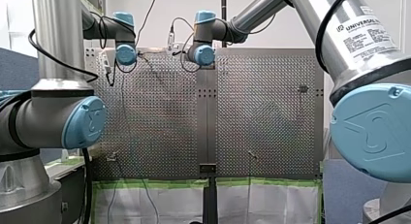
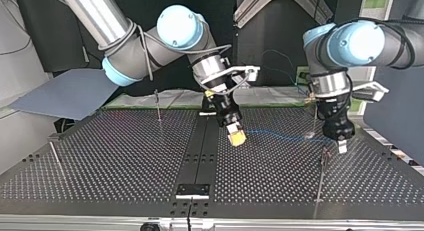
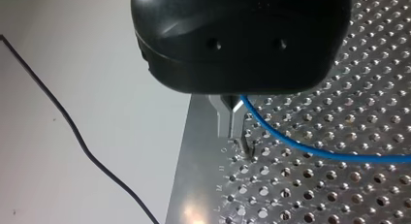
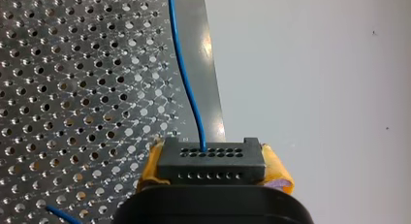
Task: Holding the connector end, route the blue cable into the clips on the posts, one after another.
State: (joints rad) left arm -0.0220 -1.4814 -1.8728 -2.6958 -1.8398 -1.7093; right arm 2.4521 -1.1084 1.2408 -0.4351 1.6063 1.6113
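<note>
The black connector (image 4: 208, 161) is clamped between the yellow pads (image 4: 277, 171) of the right gripper (image 2: 236, 137). This gripper is held tilted just above the perforated table (image 2: 125, 156), beside the dark centre strip (image 2: 200, 156) in the top view. In the right wrist view, the blue cable (image 4: 186, 83) is seen leaving the connector's face and running away over the holes ahead of the gripper.

In the top view the cable is stretched low over the table from the right gripper toward the view's right, where it is met by the left gripper (image 2: 342, 146). In the left wrist view the metal fingers (image 3: 224, 118) are seen drawn narrow. The cable is pinched between them, then curves off across the table. The left gripper is pointed straight down, with its tips just above the surface and close to the table's edge.

1 thin near post (image 2: 320, 177) is seen in the top view just in front of the left gripper, toward the camera. Whether the cable is seated in its clip cannot be told. 2 further posts are seen well apart from the cable: a rear post (image 2: 158, 105) left of the centre strip and a side post (image 2: 55, 158) at the view's left. A black lead (image 3: 72, 132) is seen off the table beside the left gripper.
</note>
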